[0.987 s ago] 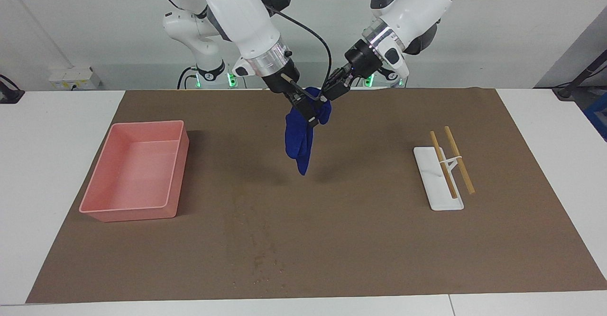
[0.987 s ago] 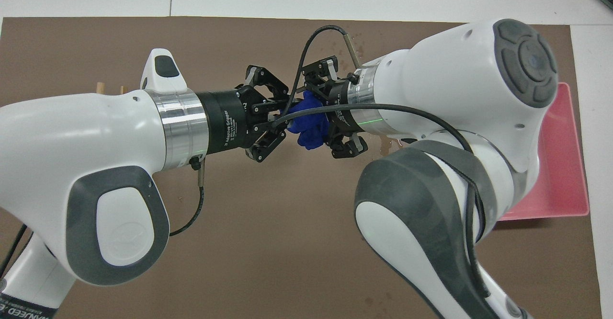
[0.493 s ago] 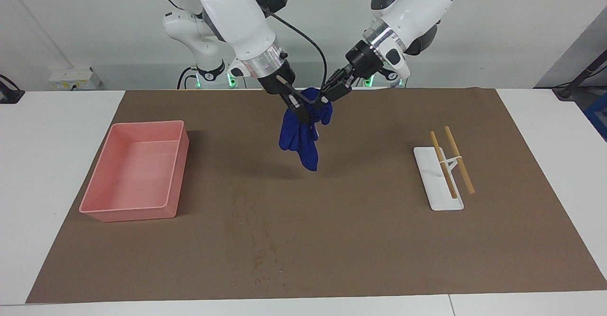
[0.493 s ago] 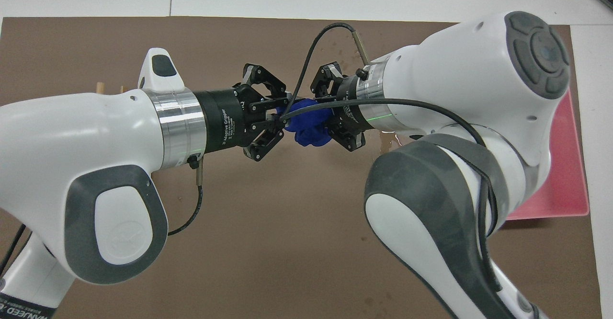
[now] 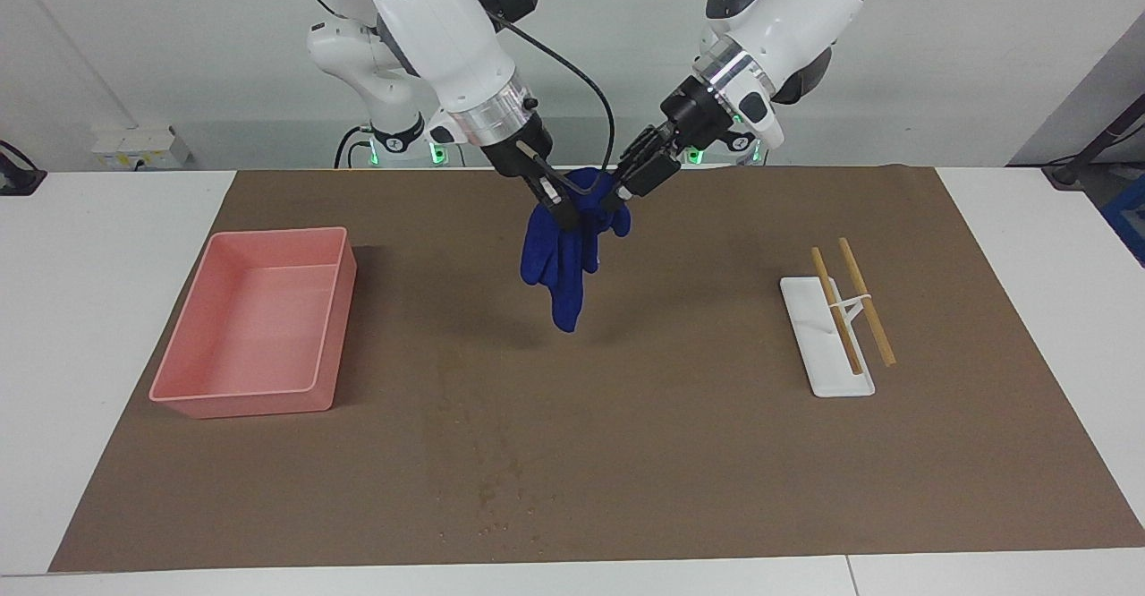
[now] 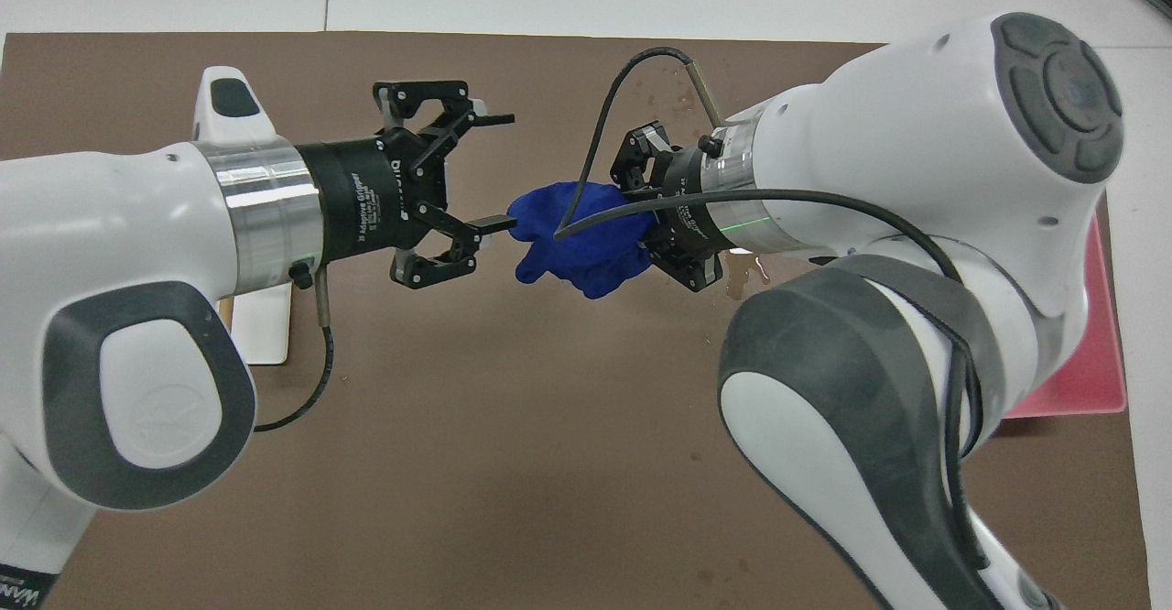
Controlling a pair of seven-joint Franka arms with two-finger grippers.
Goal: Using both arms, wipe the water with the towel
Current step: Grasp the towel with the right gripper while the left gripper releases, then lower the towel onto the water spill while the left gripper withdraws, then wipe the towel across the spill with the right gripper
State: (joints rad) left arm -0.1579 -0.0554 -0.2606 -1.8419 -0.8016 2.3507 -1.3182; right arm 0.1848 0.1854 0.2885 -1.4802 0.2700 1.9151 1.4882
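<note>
Brown mat (image 5: 716, 453): towel (image 5: 564, 256) hanging pinched in right gripper (image 5: 559, 207); left gripper (image 6: 499, 170) spread wide, evident only overhead.

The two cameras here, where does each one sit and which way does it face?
Facing view: high across the table, looking at the robots; both arms show whole, the right gripper holding the deep blue rumpled towel, the left gripper beside it.
Overhead view: high above the robots' end, looking steeply down; both forearms enter from below, the left gripper open.
Shared: towel, pink plastic tray, brown mat.
</note>
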